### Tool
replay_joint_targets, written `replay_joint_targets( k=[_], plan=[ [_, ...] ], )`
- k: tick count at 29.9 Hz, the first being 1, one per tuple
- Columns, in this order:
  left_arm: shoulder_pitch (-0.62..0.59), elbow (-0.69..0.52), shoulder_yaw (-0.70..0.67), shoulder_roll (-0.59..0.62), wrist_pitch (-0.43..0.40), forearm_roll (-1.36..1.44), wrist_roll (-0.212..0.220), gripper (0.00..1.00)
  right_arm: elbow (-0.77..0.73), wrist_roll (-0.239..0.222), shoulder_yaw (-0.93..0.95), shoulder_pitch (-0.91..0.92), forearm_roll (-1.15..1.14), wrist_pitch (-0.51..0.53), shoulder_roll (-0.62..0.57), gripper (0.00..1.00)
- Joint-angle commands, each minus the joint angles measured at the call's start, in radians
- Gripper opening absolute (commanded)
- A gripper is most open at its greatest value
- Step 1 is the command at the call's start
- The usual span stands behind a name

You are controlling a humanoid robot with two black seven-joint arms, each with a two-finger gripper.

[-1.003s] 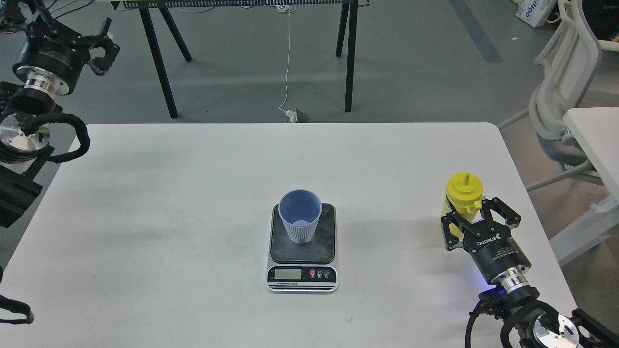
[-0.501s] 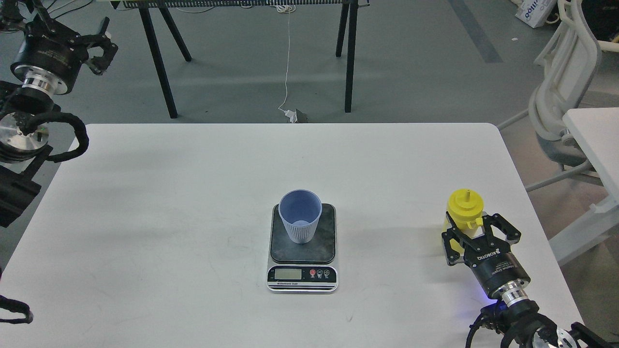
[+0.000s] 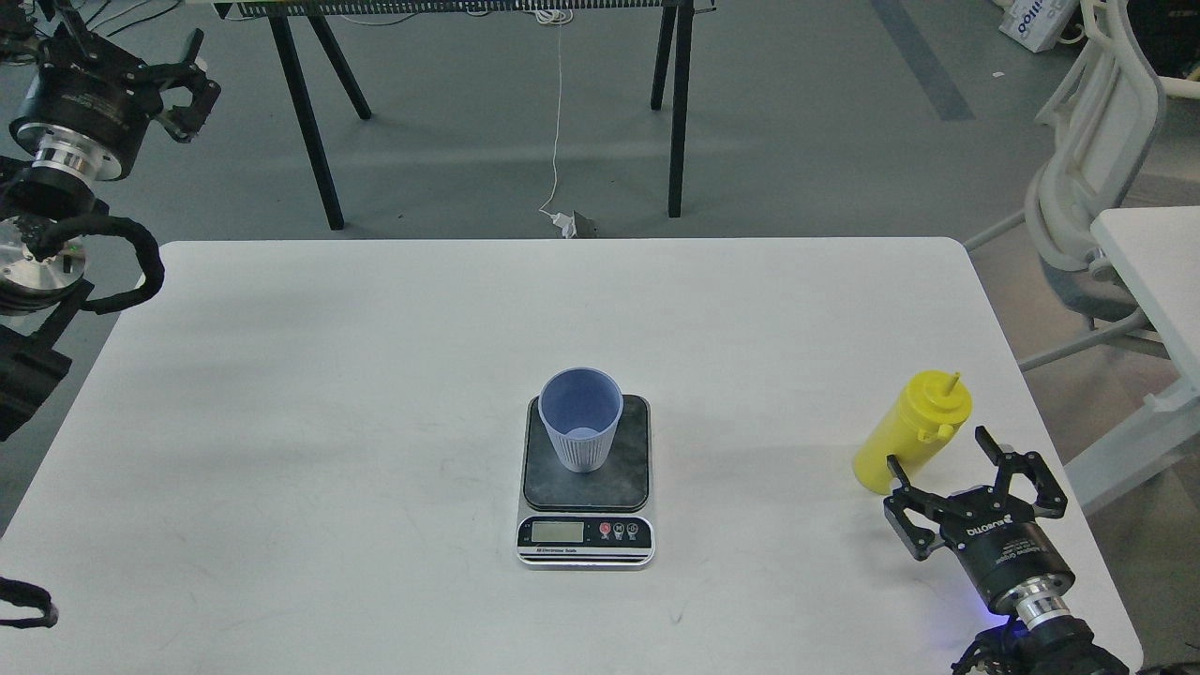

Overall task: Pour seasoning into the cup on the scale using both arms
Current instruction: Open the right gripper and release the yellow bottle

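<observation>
The light-blue ribbed cup [image 3: 581,427] stands upright on the dark platform of the scale [image 3: 634,469] at the middle of the white table. The yellow seasoning bottle [image 3: 907,439] stands free on the table at the right, its nozzle leaning toward the upper right. My right gripper [image 3: 942,461] is open just to the lower right of the bottle, with no grip on it. My left gripper [image 3: 206,70] is open and empty, high at the far left, off the table.
The white table [image 3: 375,375] ends close to the right of the bottle. Black trestle legs [image 3: 309,122] and a white cable [image 3: 558,112] are on the floor behind. A white chair [image 3: 1097,187] and a second table [image 3: 1162,272] stand at the right.
My right gripper has set the bottle down, opened, and drawn back toward the near edge. The bottle now stands free. My left gripper has stayed about where it was.
</observation>
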Motion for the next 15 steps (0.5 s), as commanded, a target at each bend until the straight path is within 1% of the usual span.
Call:
replay_joint_targets(
  k=[1,3,8,11,15],
  plan=[
    [0.002,0.000,-0.002,-0.001,-0.004,0.000,-0.002,1.00,0.044,-0.002,0.000,-0.042,-0.009,0.000,-0.103,0.99],
    [0.002,0.000,-0.005,-0.001,-0.007,0.000,-0.002,1.00,0.035,-0.002,0.001,-0.043,-0.011,0.000,-0.179,0.98],
    [0.004,0.002,-0.008,-0.006,-0.013,-0.002,-0.002,1.00,-0.028,-0.002,0.047,-0.002,-0.012,0.000,-0.318,0.99],
    [0.004,0.002,-0.009,-0.014,-0.016,-0.002,-0.003,1.00,-0.074,0.000,0.083,0.105,-0.017,0.000,-0.335,0.99],
    [0.004,0.002,-0.012,-0.026,-0.018,-0.003,-0.003,1.00,-0.222,-0.002,0.095,0.342,-0.069,0.000,-0.325,0.99]
  ],
)
